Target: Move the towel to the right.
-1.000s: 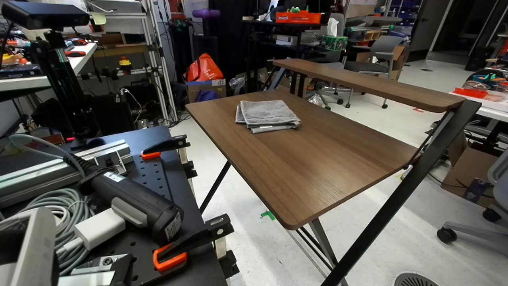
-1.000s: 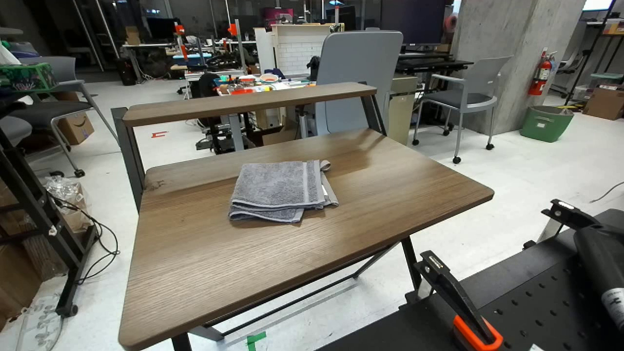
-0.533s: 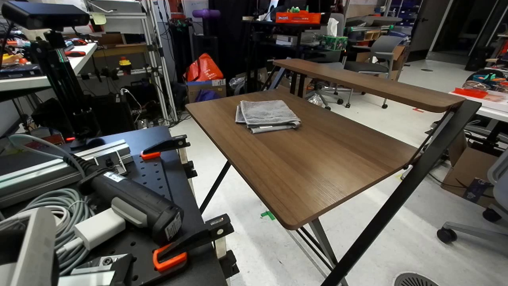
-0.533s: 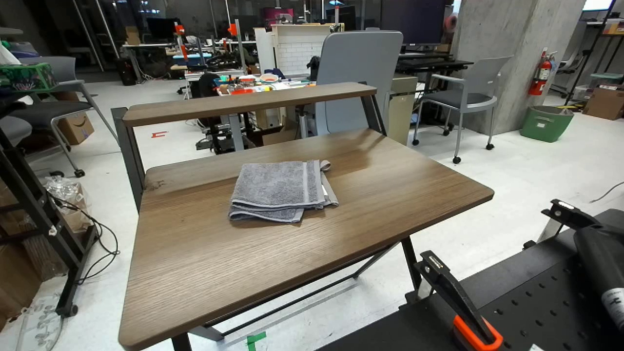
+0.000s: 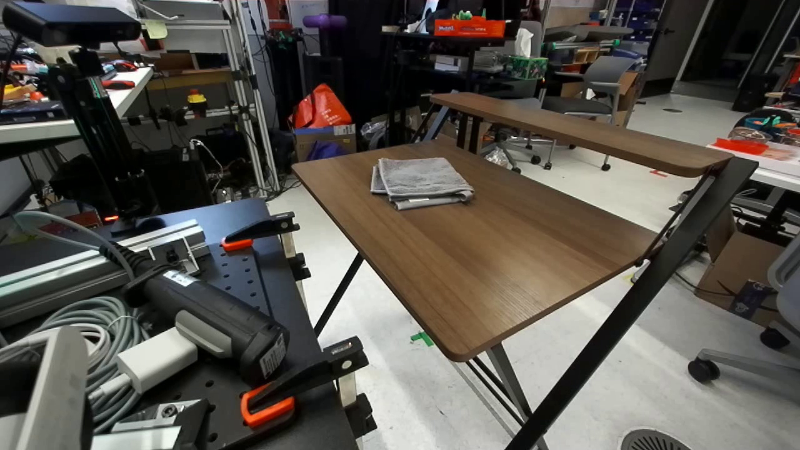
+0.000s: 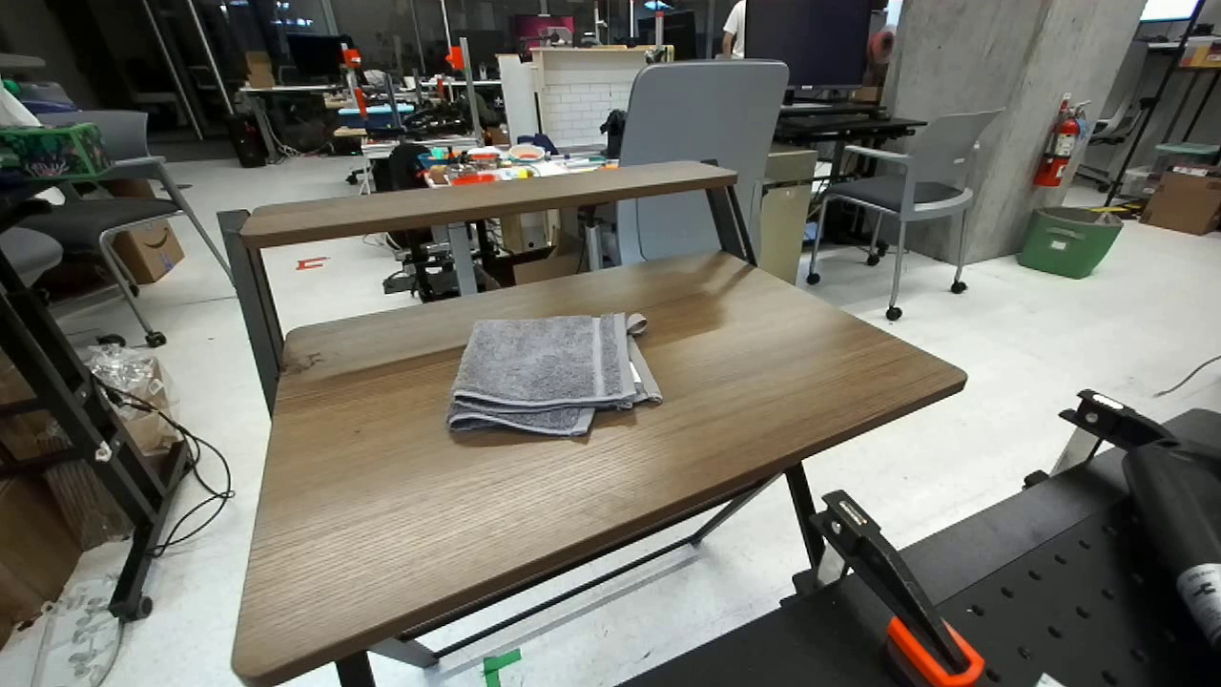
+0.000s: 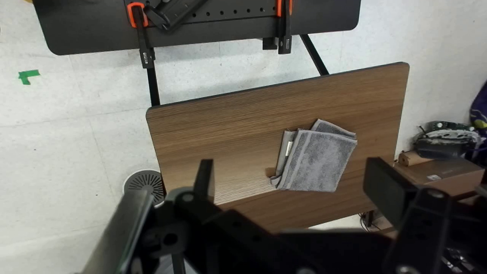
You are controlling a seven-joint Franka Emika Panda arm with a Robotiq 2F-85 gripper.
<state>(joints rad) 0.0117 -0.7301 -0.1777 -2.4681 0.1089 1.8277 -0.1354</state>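
In an exterior view the towel lay folded and flat on the wooden table, a little left of the middle, with layered edges at its front and right sides. The longer bare stretch of wood ran off to its right, so its place seemed chosen to leave room for the move. The folding seemed useful too: thick, stepped edges ought to give a pinch more to bite than a single sheet.

The gripper hung well above, its fingers spread wide on either side of the towel as the wrist view showed it, with nothing held and the towel untouched. Such a gap looked meant for reaching down over a fold. Orange-handled clamps bit the edge of the black bench, presumably to keep its top fixed.

Compared with half a second earlier, towel and table kept their places in both exterior views. What was new was a person in a white top, partly showing beside a dark screen. No earlier wrist view was there, so I could not tell whether the gripper had moved
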